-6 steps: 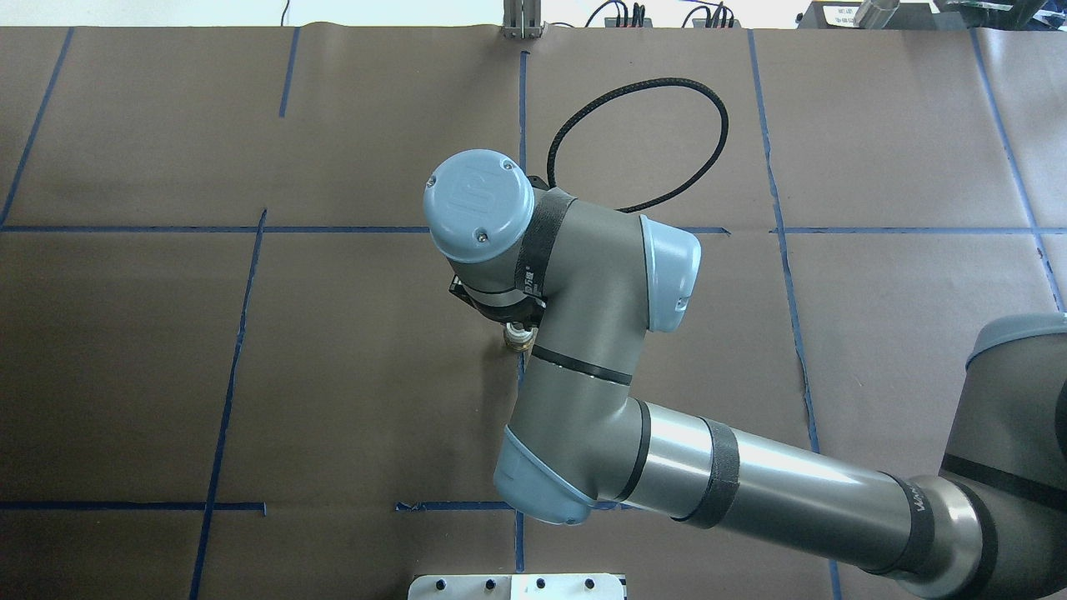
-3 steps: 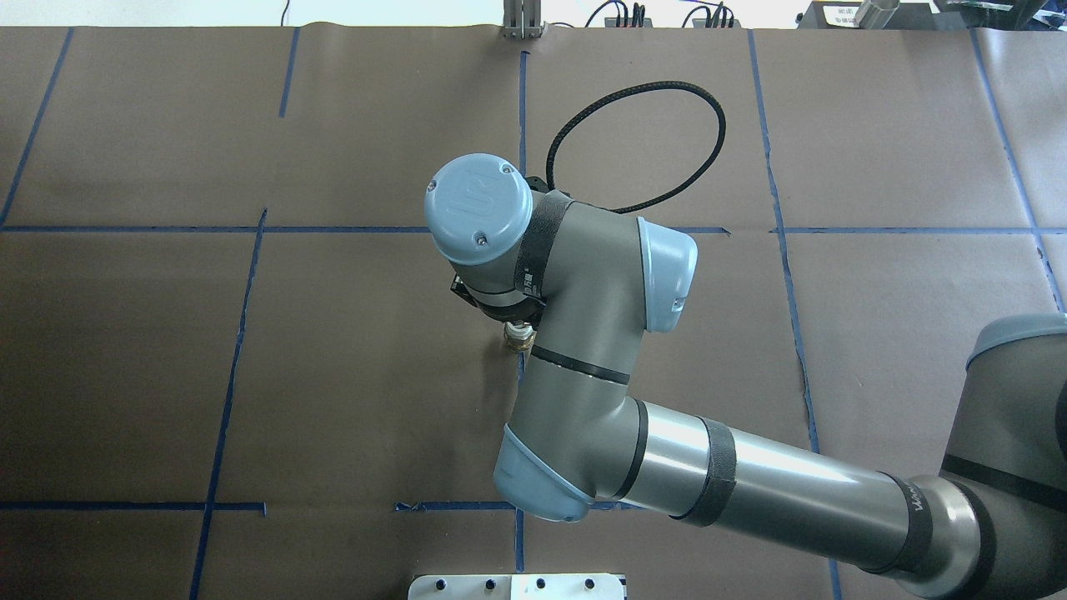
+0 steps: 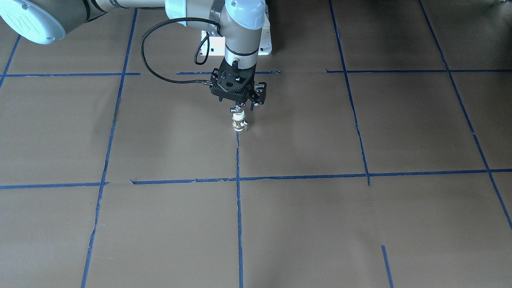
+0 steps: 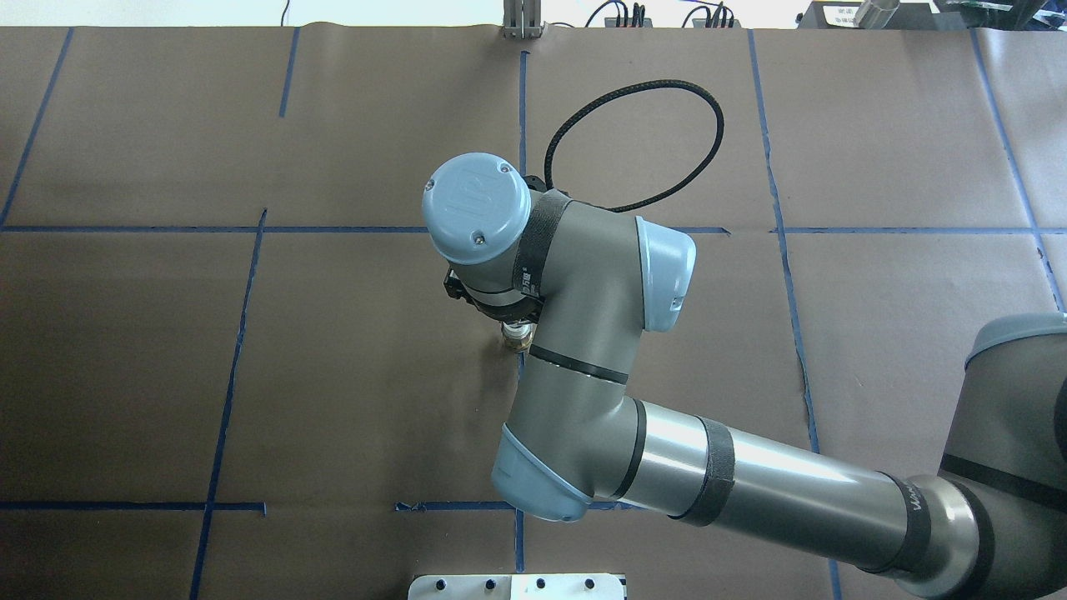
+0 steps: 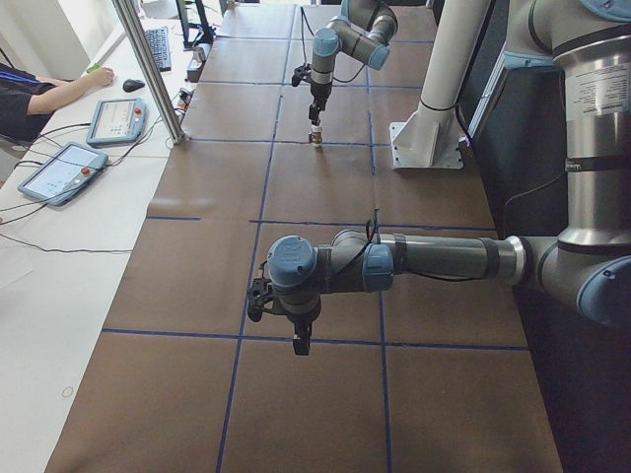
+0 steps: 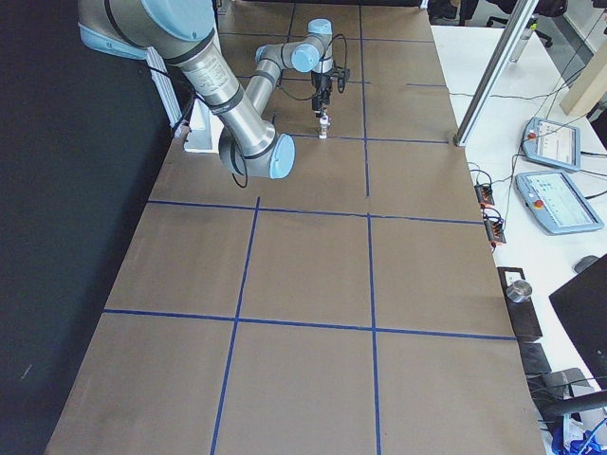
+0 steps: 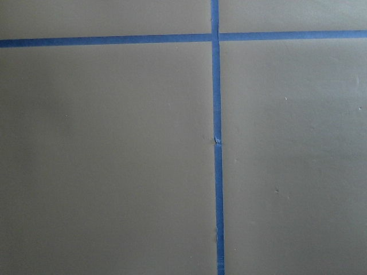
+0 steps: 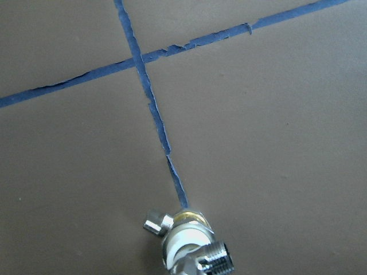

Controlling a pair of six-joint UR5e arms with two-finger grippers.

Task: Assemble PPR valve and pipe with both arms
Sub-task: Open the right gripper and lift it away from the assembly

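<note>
One slight wrist turn just made: right gripper fingers release the pipe atop the PPR valve, far from every bench edge, likely threading. Left gripper fingers: empty; open or closed, cannot tell.

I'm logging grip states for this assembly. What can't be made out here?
Right pincer: jaws hidden by the wrist overhead, too small in the front view.
Pipe and PPR valve: cut off by right wrist view's bottom edge.
</note>
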